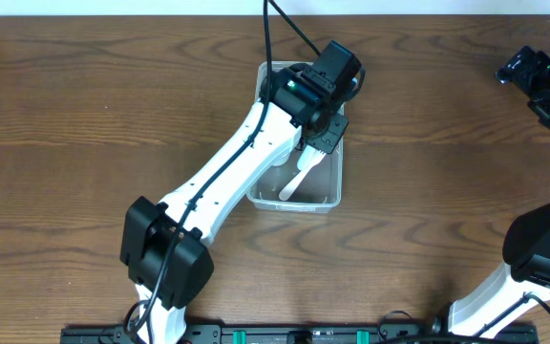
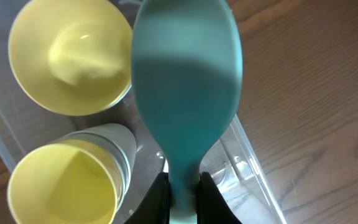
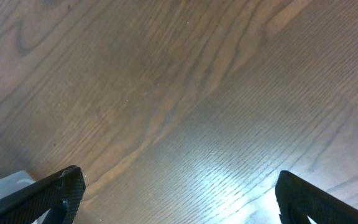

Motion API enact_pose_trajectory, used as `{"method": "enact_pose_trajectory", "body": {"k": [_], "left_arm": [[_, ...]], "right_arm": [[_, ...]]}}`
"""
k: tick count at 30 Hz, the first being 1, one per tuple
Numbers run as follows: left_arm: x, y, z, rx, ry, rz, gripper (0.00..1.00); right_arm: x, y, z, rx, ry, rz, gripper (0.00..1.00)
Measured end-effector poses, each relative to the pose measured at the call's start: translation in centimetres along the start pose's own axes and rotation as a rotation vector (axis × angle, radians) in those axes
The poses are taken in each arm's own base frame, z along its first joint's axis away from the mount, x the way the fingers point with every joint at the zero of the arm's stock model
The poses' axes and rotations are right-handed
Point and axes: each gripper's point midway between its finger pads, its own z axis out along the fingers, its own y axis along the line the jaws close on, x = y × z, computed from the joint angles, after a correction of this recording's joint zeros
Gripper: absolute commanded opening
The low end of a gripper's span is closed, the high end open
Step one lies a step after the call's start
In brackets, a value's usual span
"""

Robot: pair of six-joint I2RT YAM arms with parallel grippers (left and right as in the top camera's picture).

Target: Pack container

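Observation:
The clear rectangular container (image 1: 324, 183) stands at the table's middle back. My left gripper (image 1: 315, 137) hangs over it, shut on the handle of a pale teal spoon (image 1: 294, 182). In the left wrist view the spoon (image 2: 185, 81) fills the middle, its handle pinched between the fingers (image 2: 184, 191), its bowl over the container's inside. A yellow bowl (image 2: 67, 53) and a yellow cup (image 2: 64, 186) nested in a clear cup sit in the container, whose wall (image 2: 247, 168) shows at the right. My right gripper (image 1: 542, 81) is open and empty over bare wood (image 3: 179, 199).
The table is dark brown wood. My left arm stretches from the front edge diagonally up to the container. My right arm's base stands at the front right corner (image 1: 542, 258).

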Motion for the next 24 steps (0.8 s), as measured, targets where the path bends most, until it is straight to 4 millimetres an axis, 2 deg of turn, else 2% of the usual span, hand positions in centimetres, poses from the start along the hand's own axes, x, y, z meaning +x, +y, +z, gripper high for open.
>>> {"method": "enact_pose_trajectory", "body": {"k": [1, 3, 4, 9, 12, 16, 18, 21, 24], "left_arm": [[0.0, 0.0, 0.0, 0.0, -0.001, 0.0, 0.15], [0.0, 0.0, 0.0, 0.003, 0.0, 0.004, 0.53], [0.0, -0.1, 0.0, 0.003, 0.002, 0.001, 0.59], [0.3, 0.4, -0.5, 0.004, 0.013, -0.013, 0.64], [-0.7, 1.7, -2.2, 0.003, -0.031, -0.044, 0.71], [-2.3, 5.4, -6.7, -0.022, -0.142, -0.112, 0.84], [-2.4, 7.7, -9.5, -0.044, -0.196, -0.158, 0.98], [-1.8, 11.4, -13.1, -0.088, -0.255, -0.241, 0.98], [-0.8, 14.4, -14.6, -0.125, -0.27, -0.307, 1.0]], "right_arm": [[0.0, 0.0, 0.0, 0.0, 0.0, 0.0, 0.99], [0.0, 0.0, 0.0, 0.0, 0.0, 0.0, 0.99], [0.0, 0.0, 0.0, 0.0, 0.0, 0.0, 0.99], [0.0, 0.0, 0.0, 0.0, 0.0, 0.0, 0.99], [0.0, 0.0, 0.0, 0.0, 0.0, 0.0, 0.99], [0.0, 0.0, 0.0, 0.0, 0.0, 0.0, 0.99], [0.0, 0.0, 0.0, 0.0, 0.0, 0.0, 0.99], [0.0, 0.0, 0.0, 0.0, 0.0, 0.0, 0.99], [0.0, 0.0, 0.0, 0.0, 0.0, 0.0, 0.99]]}}
